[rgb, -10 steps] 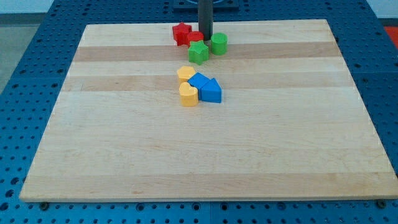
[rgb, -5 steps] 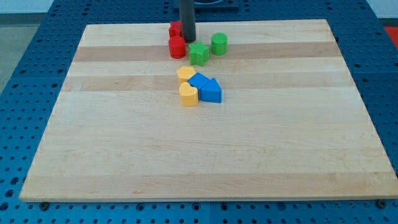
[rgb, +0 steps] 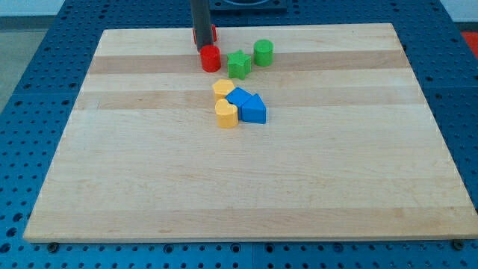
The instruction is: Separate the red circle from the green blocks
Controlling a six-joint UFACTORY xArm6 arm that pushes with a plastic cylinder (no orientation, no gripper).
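My tip (rgb: 201,44) sits at 11 o'clock of the red circle (rgb: 210,58), just beside it; no fingers fitted. Green star block (rgb: 239,64) lies near, at the circle's 3 o'clock; green cylinder (rgb: 263,52) beyond.

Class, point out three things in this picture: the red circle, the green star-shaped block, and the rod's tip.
red circle (rgb: 210,57), camera view, on its round top face.
green star block (rgb: 238,64), camera view, on its top face.
my tip (rgb: 201,45), camera view, at the rod's very lower end.

The board (rgb: 246,172) is pale, smooth, matt wood with visible grain; the red circle (rgb: 210,58) looks like smooth plastic.
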